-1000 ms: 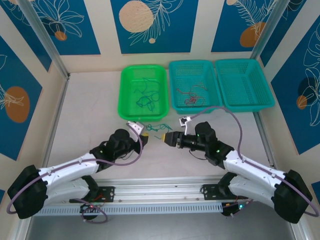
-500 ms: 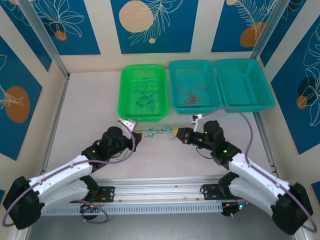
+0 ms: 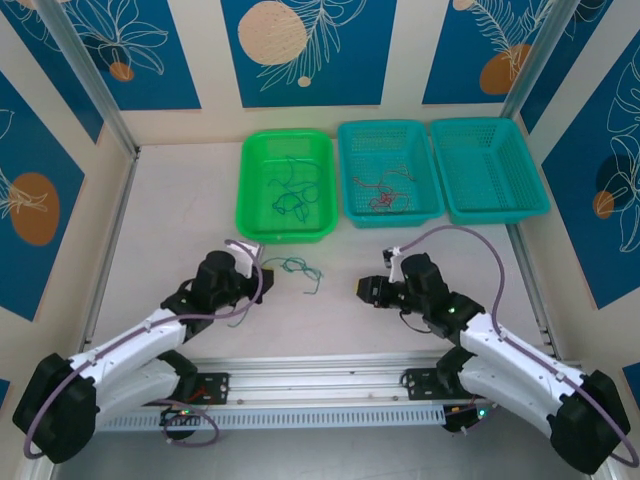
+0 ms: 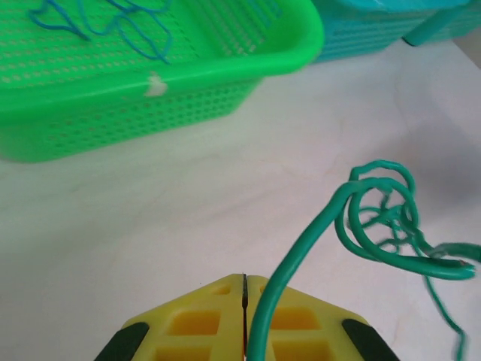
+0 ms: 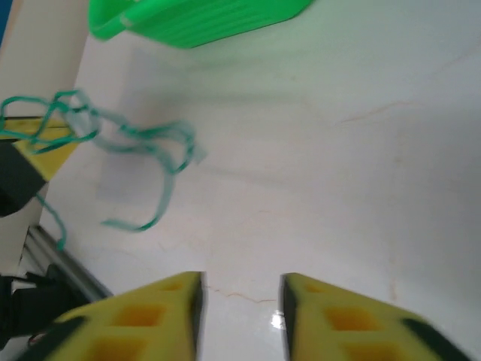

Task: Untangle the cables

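Note:
A thin green cable (image 3: 299, 267) trails rightward across the table from my left gripper (image 3: 262, 266), curled into loose loops. In the left wrist view the yellow jaws of the left gripper (image 4: 245, 278) are shut, and the green cable (image 4: 373, 218) rises from them and coils at the right. My right gripper (image 3: 357, 290) stands open to the right of the cable's free end, apart from it. In the right wrist view the right gripper (image 5: 241, 284) has bare table between its fingers, and the blurred green cable (image 5: 154, 147) hangs ahead to the left.
At the back stands a green basket (image 3: 250, 215) with blue and green cables (image 3: 292, 192). Beside it a teal basket (image 3: 348, 212) holds red cables (image 3: 385, 192), and a second teal basket (image 3: 487, 165) follows. A metal rail (image 3: 320, 385) runs along the near edge.
The right gripper has opened, let go of the green cable and drawn back to the right. The cable, stretched between both grippers before, now hangs slack from the left gripper.

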